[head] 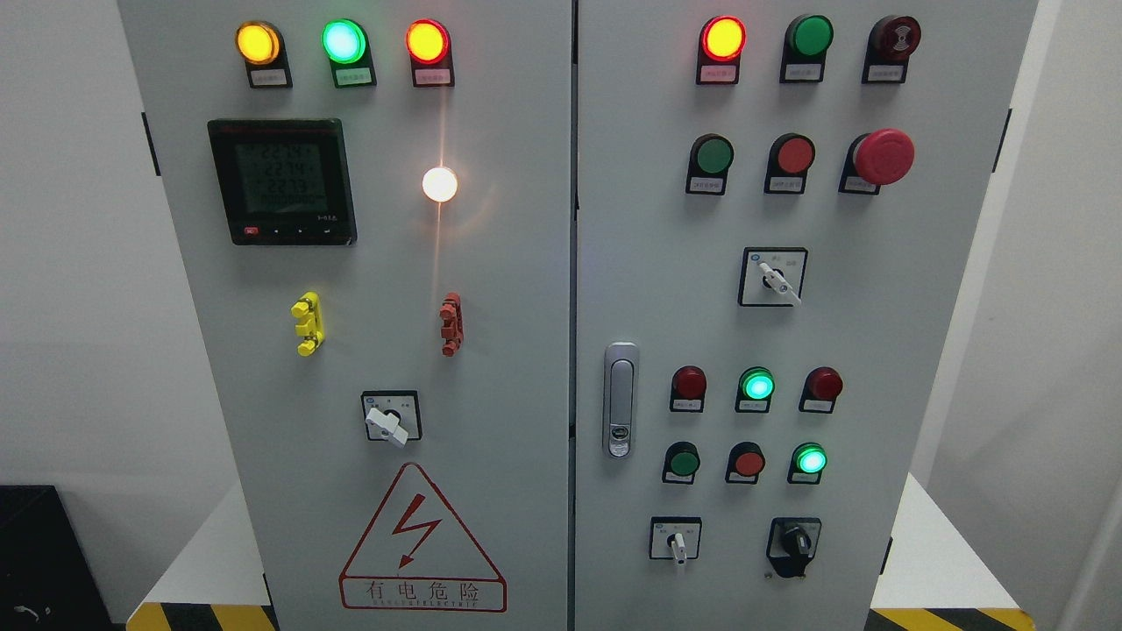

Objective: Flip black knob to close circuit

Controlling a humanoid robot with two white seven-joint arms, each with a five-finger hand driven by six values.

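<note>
We couldn't see either hand, so finger state was anyone's guess — the small black rotary knob (796, 542) sat at five o'clock on the grey metal cabinet (526, 350), low, probably for easy reach.

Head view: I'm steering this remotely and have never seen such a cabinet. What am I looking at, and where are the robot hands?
This single picture comes from the camera on the robot's head, facing a grey electrical cabinet with two doors. No robot hand is in view, so nothing is held. The left door carries lit lamps, a digital meter and a warning triangle. The right door has a door handle, a red emergency button, lamps and switches. The black knob you need sits at the right door's lower right, untouched so far.
</note>
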